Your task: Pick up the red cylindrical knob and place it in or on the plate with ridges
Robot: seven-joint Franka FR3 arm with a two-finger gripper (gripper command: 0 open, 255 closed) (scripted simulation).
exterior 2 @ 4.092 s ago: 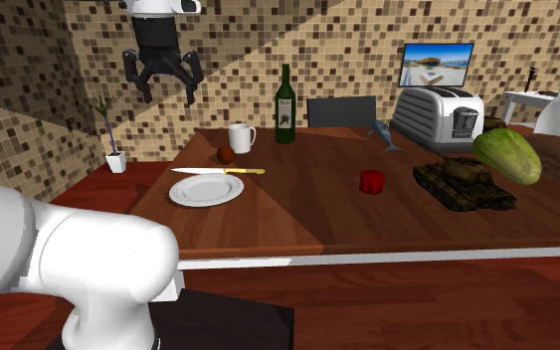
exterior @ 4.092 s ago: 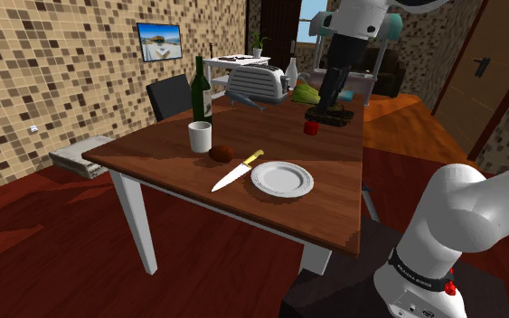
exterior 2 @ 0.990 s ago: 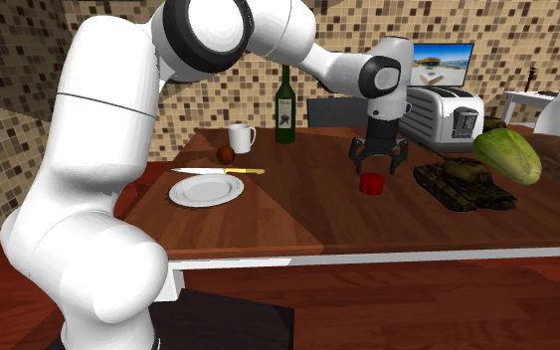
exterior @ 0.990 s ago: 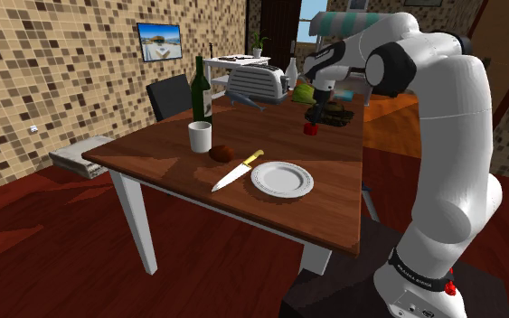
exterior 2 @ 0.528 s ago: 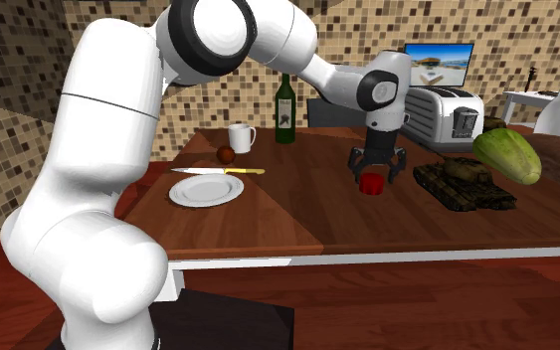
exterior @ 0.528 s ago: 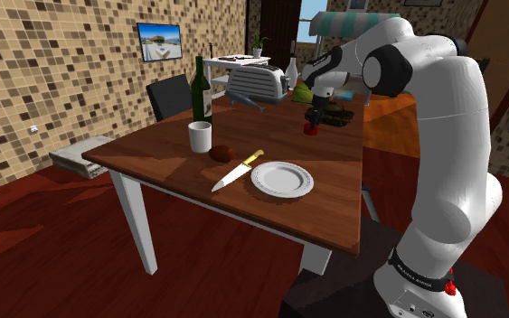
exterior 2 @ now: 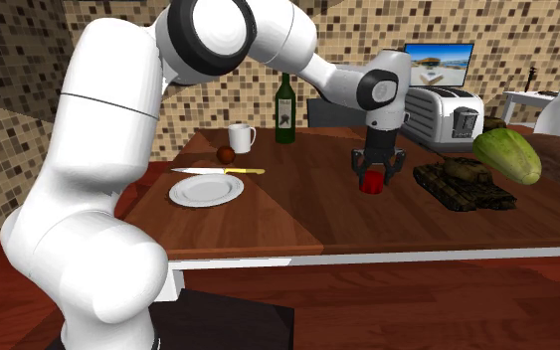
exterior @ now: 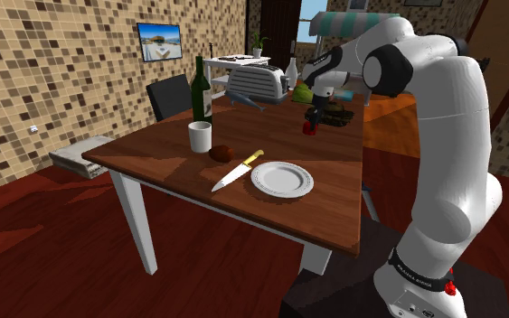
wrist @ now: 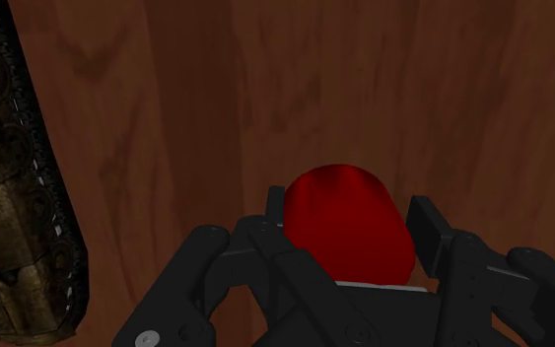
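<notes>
Two black fingers [wrist: 431, 232] of the tool [wrist: 349, 212] stand open on opposite sides of the red knob [wrist: 349, 237], which is not yet clasped between them and rests on the wooden surface [exterior: 334, 190]. In the second exterior view the tool [exterior 2: 374, 177] is pointed straight down over the knob [exterior 2: 372, 184], with a toy tank [exterior 2: 464, 184] just beside it at 3 o'clock and the ridged plate [exterior 2: 206, 190] well apart at 9 o'clock. In the shoulder view the knob [exterior: 309, 128] is seen under the tool [exterior: 311, 122] near the far end of the surface, the plate [exterior: 282, 179] at 6 o'clock from it, and a knife [exterior: 237, 171] is laid just beside the plate at 9 o'clock.
</notes>
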